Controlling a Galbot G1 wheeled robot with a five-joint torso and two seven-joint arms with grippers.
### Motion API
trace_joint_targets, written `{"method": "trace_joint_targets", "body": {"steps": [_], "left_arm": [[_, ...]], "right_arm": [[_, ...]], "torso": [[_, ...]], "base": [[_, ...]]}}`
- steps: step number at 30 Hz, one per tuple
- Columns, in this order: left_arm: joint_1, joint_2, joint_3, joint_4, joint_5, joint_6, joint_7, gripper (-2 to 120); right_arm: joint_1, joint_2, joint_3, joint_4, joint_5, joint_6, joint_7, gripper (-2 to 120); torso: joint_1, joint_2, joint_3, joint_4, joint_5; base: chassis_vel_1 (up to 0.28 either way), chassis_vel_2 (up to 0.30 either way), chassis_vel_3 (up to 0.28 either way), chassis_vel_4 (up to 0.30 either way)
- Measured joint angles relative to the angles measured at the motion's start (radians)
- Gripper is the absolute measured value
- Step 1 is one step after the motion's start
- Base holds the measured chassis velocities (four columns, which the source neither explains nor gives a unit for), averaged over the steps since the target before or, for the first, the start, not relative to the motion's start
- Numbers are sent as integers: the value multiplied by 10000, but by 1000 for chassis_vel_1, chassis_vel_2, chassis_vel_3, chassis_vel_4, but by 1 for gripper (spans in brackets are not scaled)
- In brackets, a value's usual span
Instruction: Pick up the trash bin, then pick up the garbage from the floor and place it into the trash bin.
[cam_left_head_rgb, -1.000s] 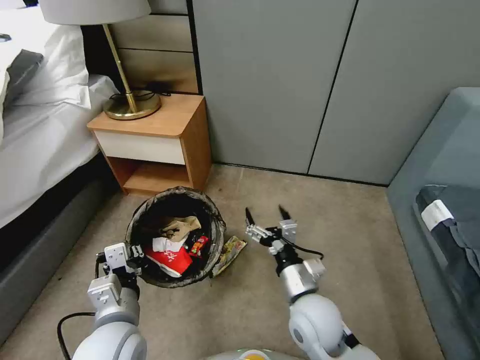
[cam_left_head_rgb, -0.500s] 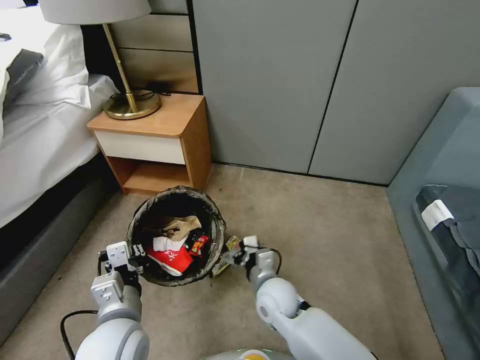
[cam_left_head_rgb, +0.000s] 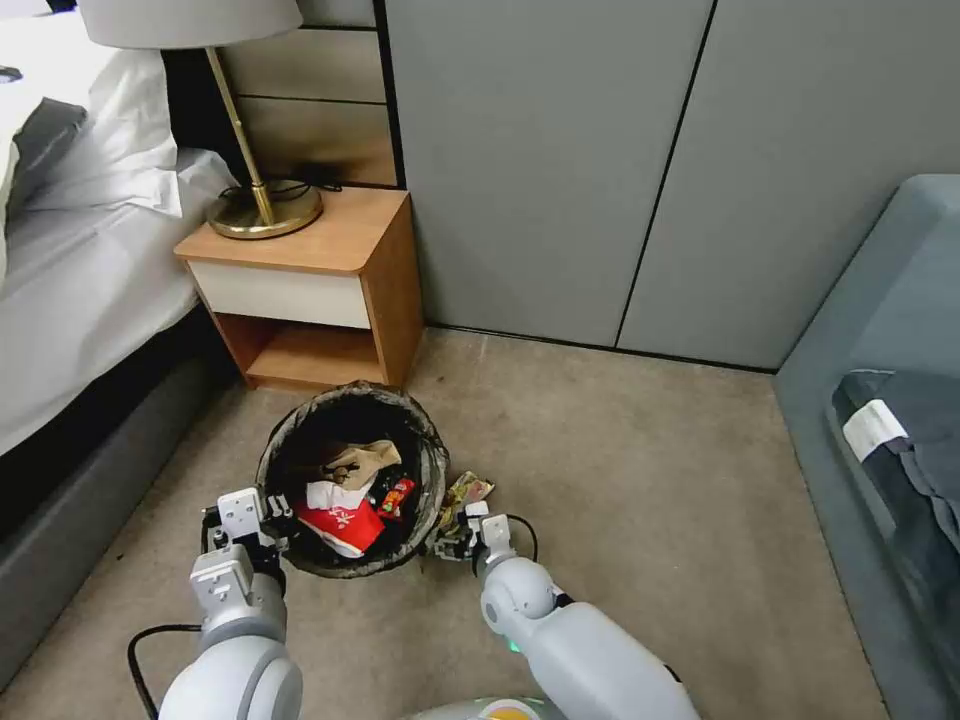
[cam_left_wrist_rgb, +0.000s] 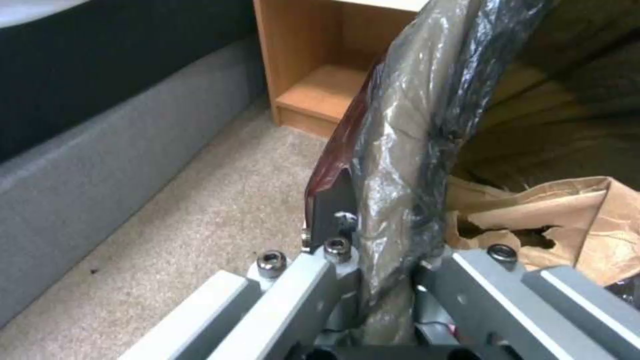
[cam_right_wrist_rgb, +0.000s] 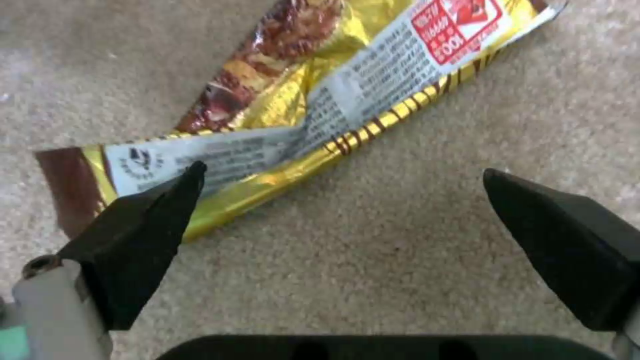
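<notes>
Handling: snack wrapper judged light, thin, crinkly foil, prob. slippery; lies flat on carpet, so pinch a raised edge or the creased mid-fold, not the flat face.

Appearance: gold/yellow foil w/ brown end, white print panel, red label at far end.

Location: on floor, touching right side of trash bin, near-right of nightstand.

Right gripper: wide open, empty, low over wrapper; one fingertip over wrapper's near end, other over bare carpet.

Left gripper: clamped on bin rim and liner bag, near-left side. Bin already holds red carton, brown paper, other litter.
</notes>
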Motion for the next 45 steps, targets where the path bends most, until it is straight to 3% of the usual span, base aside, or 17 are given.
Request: {"method": "trace_joint_targets", "body": {"steps": [13,29,40,45], "left_arm": [[191,-61,93,-100,144,-50,-1,0],[268,-85,137,-145,213,-101,1,0],[258,-70,158,-121,213,-128,3,0],[258,-58,143,-112,209,-132,3,0]], "right_arm": [[63,306,615,-719,-673,901,-1299,95],[405,559,927,-1492,-1116,1525,-1978,95],[794,715,1092,-2402,-1292,2080,-2476,51],[837,749,1116,-2484,-1296,2178,-2549,37]], "torso": [[0,1,0,0,0],[0,0,-1,0,1],[0,0,-1,0,1],[0,0,-1,0,0]], "base": [[0,0,0,0],[0,0,0,0],[0,0,0,0],[0,0,0,0]]}}
